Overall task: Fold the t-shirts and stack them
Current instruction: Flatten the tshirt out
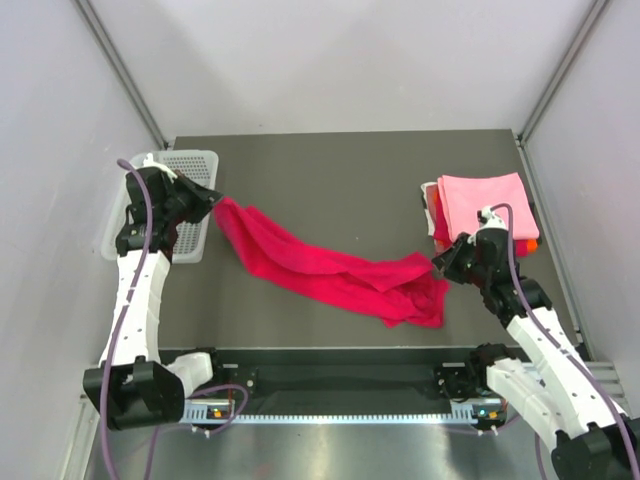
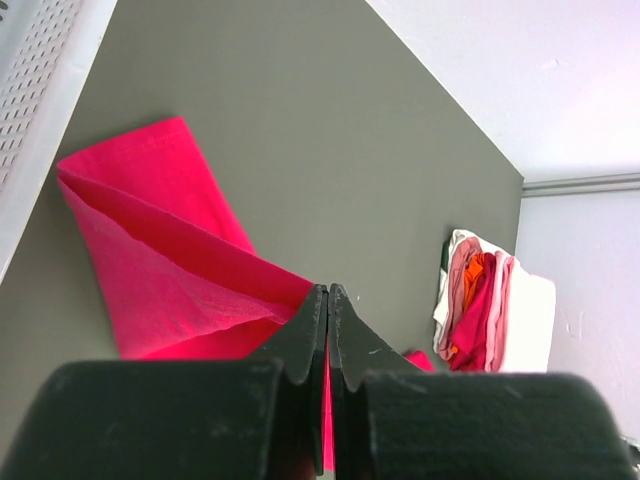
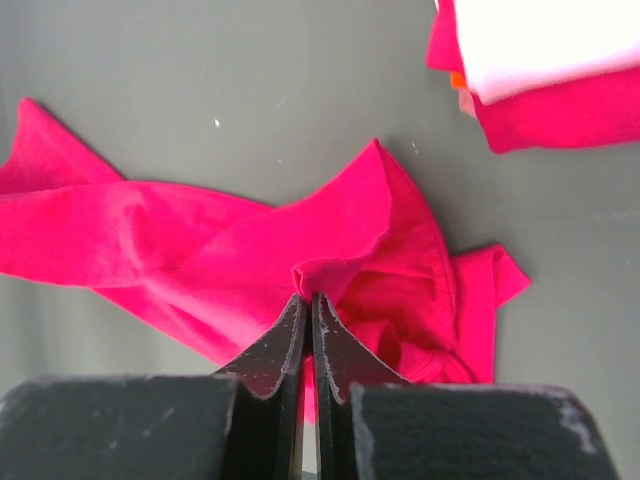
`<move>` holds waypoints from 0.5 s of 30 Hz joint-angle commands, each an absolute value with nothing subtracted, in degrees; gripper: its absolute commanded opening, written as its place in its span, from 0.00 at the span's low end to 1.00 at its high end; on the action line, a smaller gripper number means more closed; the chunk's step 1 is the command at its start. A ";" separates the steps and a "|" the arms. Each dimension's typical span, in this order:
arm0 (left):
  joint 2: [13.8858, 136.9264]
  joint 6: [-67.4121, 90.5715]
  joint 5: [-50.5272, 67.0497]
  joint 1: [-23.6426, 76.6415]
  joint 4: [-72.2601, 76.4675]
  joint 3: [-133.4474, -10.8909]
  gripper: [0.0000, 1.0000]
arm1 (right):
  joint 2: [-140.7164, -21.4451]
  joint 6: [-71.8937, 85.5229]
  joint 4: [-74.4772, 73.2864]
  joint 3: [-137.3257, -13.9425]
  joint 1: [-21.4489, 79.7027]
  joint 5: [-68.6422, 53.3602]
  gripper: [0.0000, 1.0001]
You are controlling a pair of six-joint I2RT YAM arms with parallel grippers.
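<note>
A crimson-magenta t-shirt (image 1: 330,270) lies stretched across the dark table from upper left to lower right. My left gripper (image 1: 212,198) is shut on its left end, and cloth shows between the closed jaws in the left wrist view (image 2: 327,292). My right gripper (image 1: 440,262) is shut on a pinch of its right end, seen in the right wrist view (image 3: 308,297). The shirt bunches into folds by the right gripper (image 3: 400,290). A stack of folded t-shirts (image 1: 485,205), light pink on top with red and orange below, lies at the right; it also shows in the left wrist view (image 2: 485,305).
A white perforated plastic basket (image 1: 190,170) stands at the table's left edge, behind my left arm. The dark table (image 1: 340,170) is bordered by pale walls left, right and behind. The arm bases and a rail sit at the near edge.
</note>
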State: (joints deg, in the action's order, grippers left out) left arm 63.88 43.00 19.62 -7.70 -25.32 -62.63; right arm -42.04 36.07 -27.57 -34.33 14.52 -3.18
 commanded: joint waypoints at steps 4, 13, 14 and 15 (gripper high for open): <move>63.99 42.46 22.23 -7.47 -27.50 -67.32 0.00 | -44.72 33.14 -26.81 -42.62 14.94 -5.27 0.00; 60.21 34.20 19.69 -7.47 -39.37 -66.63 0.00 | -46.75 29.01 -26.98 -50.62 14.94 -9.85 0.00; 59.68 34.02 19.86 -7.47 -39.98 -65.66 0.00 | -47.11 28.39 -27.24 -51.23 14.94 -9.67 0.00; 59.42 33.93 19.95 -7.47 -40.60 -65.13 0.00 | -47.54 27.26 -27.59 -52.37 14.94 -9.76 0.00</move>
State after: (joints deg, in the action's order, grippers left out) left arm 61.69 36.82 19.99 -7.70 -36.91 -65.84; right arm -46.65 30.85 -27.64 -48.05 14.52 -8.95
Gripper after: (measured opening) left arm 0.011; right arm 0.010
